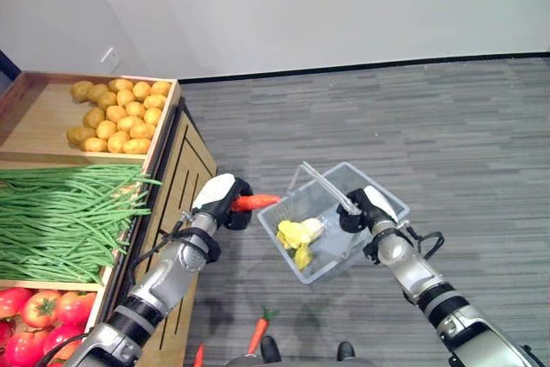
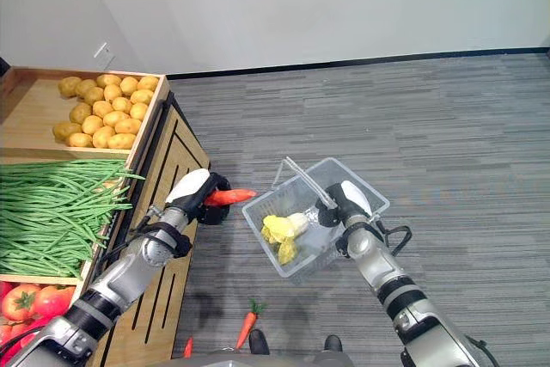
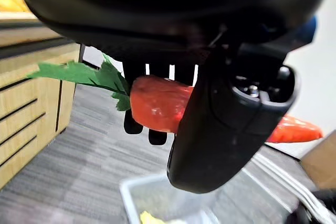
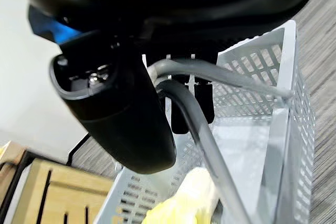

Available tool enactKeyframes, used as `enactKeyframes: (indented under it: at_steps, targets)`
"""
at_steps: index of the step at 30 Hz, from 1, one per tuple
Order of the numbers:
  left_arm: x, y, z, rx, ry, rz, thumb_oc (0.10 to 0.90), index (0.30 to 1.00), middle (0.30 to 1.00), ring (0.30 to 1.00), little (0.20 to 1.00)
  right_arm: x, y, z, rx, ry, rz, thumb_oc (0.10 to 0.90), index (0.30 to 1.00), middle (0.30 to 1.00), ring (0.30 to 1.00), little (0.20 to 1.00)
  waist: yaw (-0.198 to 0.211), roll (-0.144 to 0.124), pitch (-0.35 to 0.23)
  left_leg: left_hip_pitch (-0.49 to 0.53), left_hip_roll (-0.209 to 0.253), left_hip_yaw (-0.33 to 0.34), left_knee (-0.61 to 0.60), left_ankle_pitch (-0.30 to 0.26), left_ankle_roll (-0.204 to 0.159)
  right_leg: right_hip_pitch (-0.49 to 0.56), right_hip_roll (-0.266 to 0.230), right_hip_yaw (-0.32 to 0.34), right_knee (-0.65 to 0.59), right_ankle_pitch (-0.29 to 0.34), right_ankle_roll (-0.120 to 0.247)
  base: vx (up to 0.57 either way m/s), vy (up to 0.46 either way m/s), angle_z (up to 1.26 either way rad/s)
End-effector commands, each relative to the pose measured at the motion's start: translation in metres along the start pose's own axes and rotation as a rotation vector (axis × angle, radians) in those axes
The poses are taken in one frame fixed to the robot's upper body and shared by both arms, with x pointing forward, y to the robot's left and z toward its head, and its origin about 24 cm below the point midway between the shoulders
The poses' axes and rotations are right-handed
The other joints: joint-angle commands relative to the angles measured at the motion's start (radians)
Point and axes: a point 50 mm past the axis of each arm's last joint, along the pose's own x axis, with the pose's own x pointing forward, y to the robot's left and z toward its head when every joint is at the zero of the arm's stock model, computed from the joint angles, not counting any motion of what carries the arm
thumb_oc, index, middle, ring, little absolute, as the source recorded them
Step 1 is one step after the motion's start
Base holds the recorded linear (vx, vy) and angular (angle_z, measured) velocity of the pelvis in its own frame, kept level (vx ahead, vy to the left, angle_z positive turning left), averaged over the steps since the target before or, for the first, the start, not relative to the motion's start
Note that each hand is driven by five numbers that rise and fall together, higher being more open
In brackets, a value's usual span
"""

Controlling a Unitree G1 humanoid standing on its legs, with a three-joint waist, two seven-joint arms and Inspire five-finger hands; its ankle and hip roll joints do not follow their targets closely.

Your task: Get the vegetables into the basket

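Left hand (image 1: 225, 202) clenches a carrot (image 1: 255, 202), tip just short of the basket (image 1: 378, 197) rim, likely for a drop. Right hand (image 1: 368, 209) grips the basket handle (image 1: 325, 186), holding it tilted toward the carrot.

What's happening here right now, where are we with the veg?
The left hand is shut on a carrot, its tip pointing toward the basket but not over the rim yet. The right hand carries the basket by its handles; yellow vegetables are already inside. Another carrot lies on the floor beside the produce stand.
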Motion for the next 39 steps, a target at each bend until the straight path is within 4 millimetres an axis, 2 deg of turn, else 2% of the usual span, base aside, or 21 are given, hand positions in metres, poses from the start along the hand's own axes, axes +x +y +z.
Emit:
enactKeyframes:
  at_steps: [1, 7, 12, 16, 18, 19, 21, 26, 34, 37, 39]
  targets:
    - [0.029, 0.035, 0.040, 0.068, -0.165, 0.145, 0.400, 0.300, 0.300, 0.300, 0.300, 0.006, -0.048, 0.120, 0.019, -0.492, -0.178, 0.400, 0.300, 0.300, 0.300, 0.300, -0.007, -0.010, -0.045, 0.018, -0.029, 0.000, 0.089, -0.168, 0.018, -0.100, -0.003, 0.016, 0.059, 0.004, 0.001, 0.00, 0.000, 0.00]
    - [0.038, 0.018, 0.057, 0.062, -0.194, 0.099, 0.400, 0.300, 0.300, 0.300, 0.300, -0.006, -0.034, 0.139, 0.004, -0.600, -0.115, 0.400, 0.300, 0.300, 0.300, 0.300, -0.025, -0.002, -0.040, 0.014, -0.032, 0.004, 0.088, -0.165, 0.018, -0.108, -0.005, 0.020, 0.065, 0.003, 0.001, 0.00, 0.000, 0.00]
    - [0.042, 0.007, 0.060, 0.065, -0.191, 0.069, 0.400, 0.300, 0.300, 0.300, 0.300, -0.014, -0.025, 0.150, 0.018, -0.664, -0.074, 0.400, 0.300, 0.300, 0.300, 0.300, -0.032, 0.003, -0.037, 0.010, -0.032, 0.007, 0.090, -0.165, 0.017, -0.115, -0.006, 0.025, 0.068, 0.003, 0.001, 0.00, -0.007, -0.02]
    - [0.048, -0.014, 0.060, 0.069, -0.152, 0.009, 0.400, 0.300, 0.300, 0.300, 0.300, -0.029, -0.021, 0.183, 0.043, -0.813, -0.042, 0.400, 0.300, 0.300, 0.300, 0.300, -0.044, 0.009, -0.031, 0.006, -0.030, 0.016, 0.097, -0.166, 0.016, -0.122, -0.004, 0.036, 0.069, 0.005, -0.001, 0.00, -0.024, -0.10]
    - [0.049, -0.016, 0.060, 0.071, -0.147, 0.003, 0.400, 0.300, 0.300, 0.300, 0.300, -0.031, -0.021, 0.187, 0.040, -0.828, -0.041, 0.400, 0.300, 0.300, 0.300, 0.300, -0.044, 0.010, -0.030, 0.005, -0.030, 0.017, 0.099, -0.166, 0.016, -0.122, -0.004, 0.037, 0.070, 0.004, -0.002, 0.00, -0.024, -0.07]
    - [0.049, -0.026, 0.057, 0.089, -0.127, -0.030, 0.400, 0.300, 0.300, 0.300, 0.300, -0.036, -0.026, 0.201, 0.041, -0.884, -0.063, 0.400, 0.300, 0.300, 0.300, 0.300, -0.045, 0.011, -0.032, 0.005, -0.029, 0.018, 0.103, -0.168, 0.015, -0.122, -0.004, 0.039, 0.071, 0.003, -0.003, 0.00, -0.031, -0.04]
    - [0.049, -0.034, 0.054, 0.099, -0.103, -0.056, 0.400, 0.300, 0.300, 0.300, 0.300, -0.039, -0.028, 0.209, 0.101, -0.905, -0.057, 0.400, 0.300, 0.300, 0.300, 0.300, -0.047, 0.013, -0.032, 0.006, -0.028, 0.020, 0.103, -0.167, 0.015, -0.123, -0.003, 0.041, 0.072, 0.003, -0.004, 0.00, -0.021, -0.01]
    - [0.050, -0.045, 0.052, 0.114, -0.082, -0.095, 0.400, 0.300, 0.300, 0.300, 0.300, -0.047, -0.029, 0.219, 0.138, -0.948, -0.042, 0.400, 0.300, 0.300, 0.300, 0.300, -0.050, 0.013, -0.032, 0.007, -0.028, 0.021, 0.101, -0.164, 0.014, -0.122, -0.002, 0.040, 0.072, 0.003, -0.006, 0.00, 0.000, 0.00]
    - [0.050, -0.063, 0.039, 0.168, 0.005, -0.154, 0.400, 0.300, 0.300, 0.300, 0.300, -0.068, -0.023, 0.232, 0.245, -1.048, 0.059, 0.400, 0.300, 0.300, 0.300, 0.300, -0.059, 0.011, -0.028, 0.005, -0.027, 0.025, 0.096, -0.158, 0.012, -0.131, 0.000, 0.045, 0.077, 0.004, -0.007, 0.00, 0.000, 0.00]
    - [0.051, -0.066, 0.031, 0.190, 0.049, -0.170, 0.400, 0.300, 0.300, 0.300, 0.300, -0.083, -0.010, 0.233, 0.359, -1.084, 0.220, 0.400, 0.300, 0.300, 0.300, 0.300, -0.069, 0.009, -0.019, 0.001, -0.024, 0.034, 0.097, -0.155, 0.011, -0.143, 0.004, 0.053, 0.081, 0.007, -0.008, -0.02, -0.017, -0.07]
    - [0.051, -0.067, 0.029, 0.193, 0.057, -0.172, 0.400, 0.300, 0.300, 0.300, 0.300, -0.086, -0.008, 0.233, 0.391, -1.091, 0.254, 0.400, 0.300, 0.300, 0.300, 0.300, -0.071, 0.008, -0.018, -0.001, -0.023, 0.036, 0.098, -0.155, 0.011, -0.146, 0.005, 0.055, 0.083, 0.007, -0.008, -0.02, -0.016, -0.22]
